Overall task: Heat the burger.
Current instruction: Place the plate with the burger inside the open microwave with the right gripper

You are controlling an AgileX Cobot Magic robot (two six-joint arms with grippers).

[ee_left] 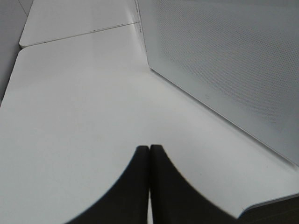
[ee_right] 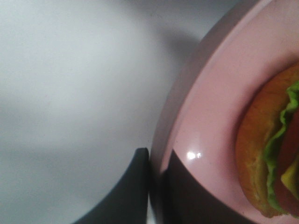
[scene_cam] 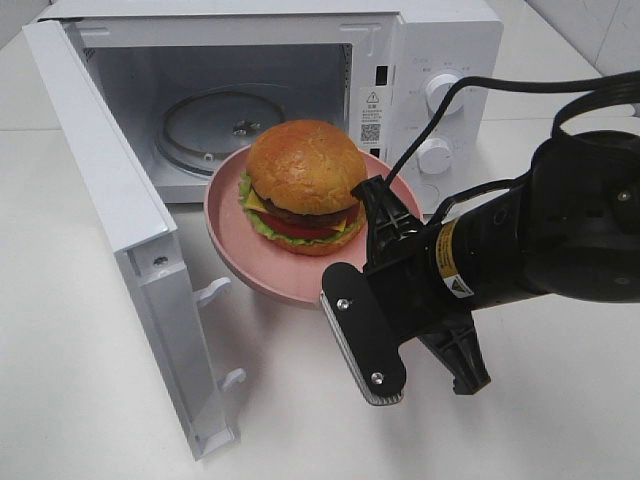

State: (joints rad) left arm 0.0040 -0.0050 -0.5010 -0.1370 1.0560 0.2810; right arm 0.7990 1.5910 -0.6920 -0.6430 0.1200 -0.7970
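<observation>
The burger (scene_cam: 305, 185), with golden bun, lettuce, tomato and dark patty, sits on a pink plate (scene_cam: 250, 265) that is held tilted just in front of the open microwave (scene_cam: 440, 50). My right gripper (scene_cam: 375, 205) is shut on the plate's right rim. The right wrist view shows its fingers (ee_right: 156, 163) pinching the plate rim (ee_right: 210, 116), with the burger (ee_right: 271, 154) beside them. My left gripper (ee_left: 149, 151) is shut and empty, high over the white table beside the microwave's perforated wall (ee_left: 224, 60). It is out of the exterior view.
The microwave door (scene_cam: 110, 200) stands wide open to the left. The glass turntable (scene_cam: 215, 125) lies bare inside the cavity. Two knobs (scene_cam: 440, 90) are on the right panel. A black cable (scene_cam: 520, 85) runs across the front of the panel.
</observation>
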